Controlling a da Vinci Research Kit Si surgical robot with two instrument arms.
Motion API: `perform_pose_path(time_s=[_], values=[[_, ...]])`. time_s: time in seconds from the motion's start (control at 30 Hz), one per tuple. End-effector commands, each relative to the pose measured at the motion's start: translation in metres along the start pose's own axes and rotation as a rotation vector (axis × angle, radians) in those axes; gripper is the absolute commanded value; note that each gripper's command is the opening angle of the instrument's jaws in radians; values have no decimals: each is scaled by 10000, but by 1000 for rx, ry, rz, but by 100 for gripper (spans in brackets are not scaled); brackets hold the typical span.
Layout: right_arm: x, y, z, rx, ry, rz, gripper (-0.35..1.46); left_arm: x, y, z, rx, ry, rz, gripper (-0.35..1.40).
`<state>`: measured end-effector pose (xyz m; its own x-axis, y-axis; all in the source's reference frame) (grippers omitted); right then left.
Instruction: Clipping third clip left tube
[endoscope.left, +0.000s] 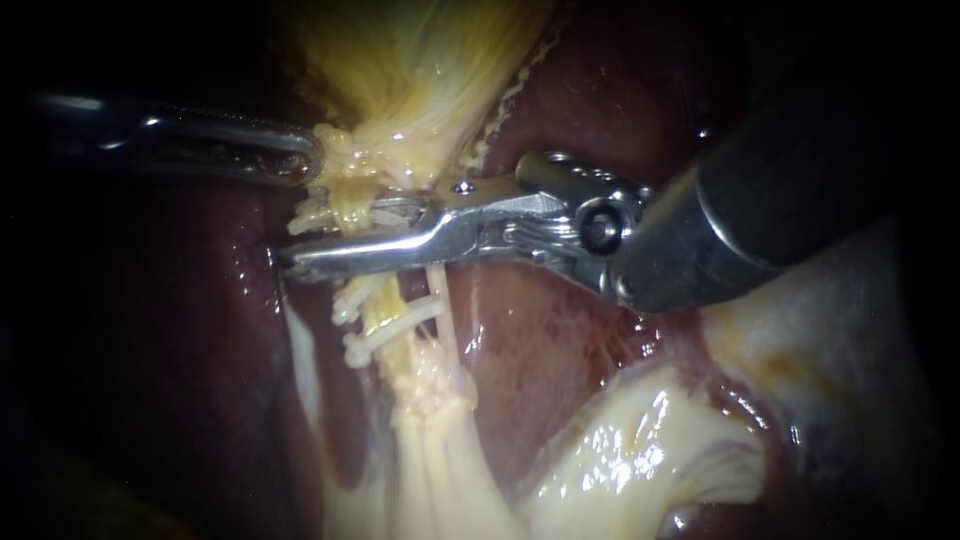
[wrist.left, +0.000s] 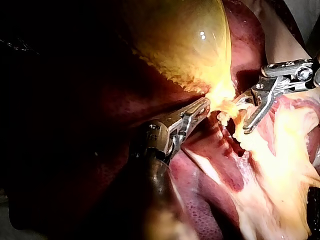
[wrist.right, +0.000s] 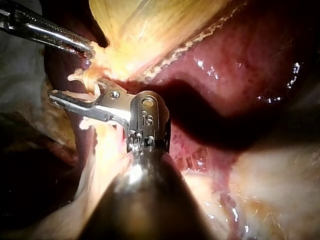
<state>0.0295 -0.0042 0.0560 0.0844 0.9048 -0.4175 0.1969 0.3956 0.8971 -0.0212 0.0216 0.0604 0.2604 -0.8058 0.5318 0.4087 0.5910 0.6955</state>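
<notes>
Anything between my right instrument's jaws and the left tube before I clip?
Nothing visible does. The right instrument has open jaws astride the left tube, just above two clips on it. The left instrument holds the gallbladder off to one side, clear of them.

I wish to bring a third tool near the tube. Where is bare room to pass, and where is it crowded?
Free: the bare liver bordered by the tube, the right instrument above and pale tissue below. Crowded: around the tube, where the left instrument grips the gallbladder, the right jaws stand open astride the tube, and clips sit below.
</notes>
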Motion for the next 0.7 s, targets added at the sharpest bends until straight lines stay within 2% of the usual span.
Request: perform_pose_path(time_s=[0.03,0.33,0.5,0.7], values=[[1,0,-1,0,-1,9,34,0,0,0,1,0,0,-35],[2,-3,-6,-10,7,57,0,0,2,0,1,0,0,-35],[-5,-3,-9,-8,3,119,-35,0,2,0,1,0,-6,-35],[-14,-1,-12,-9,-6,150,-35,0,2,0,1,0,-6,-35]])
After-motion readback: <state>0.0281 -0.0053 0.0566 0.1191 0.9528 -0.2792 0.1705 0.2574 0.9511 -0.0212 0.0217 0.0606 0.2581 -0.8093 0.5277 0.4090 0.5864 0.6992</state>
